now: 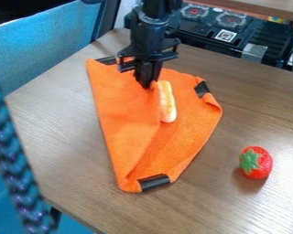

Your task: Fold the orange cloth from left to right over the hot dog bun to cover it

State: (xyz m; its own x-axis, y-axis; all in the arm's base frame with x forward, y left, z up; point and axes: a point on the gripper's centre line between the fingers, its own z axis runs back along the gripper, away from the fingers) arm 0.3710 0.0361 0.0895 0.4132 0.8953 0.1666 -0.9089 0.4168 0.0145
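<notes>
Orange cloth (119, 109) spread on wooden table (69, 169), part folded over; judged light, limp, best taken by raised fold edge. Fold seen pinched in black gripper (147, 85), fingertips together on fabric. Pale oblong toy (168, 103) laid on cloth beside fold. Toy strawberry (257, 163) placed well apart.

From my camera I see a red toy strawberry (263, 165) with green leaves on the right part of the wooden counter (246, 205). Beyond the counter's far edge I make out black equipment (201, 42) bearing two round parts with red centres and a white square tag (225, 35). Blue fabric (45, 45) spans my upper left, and a blurred, dark blue and purple braid (13, 160) runs down my left edge.
</notes>
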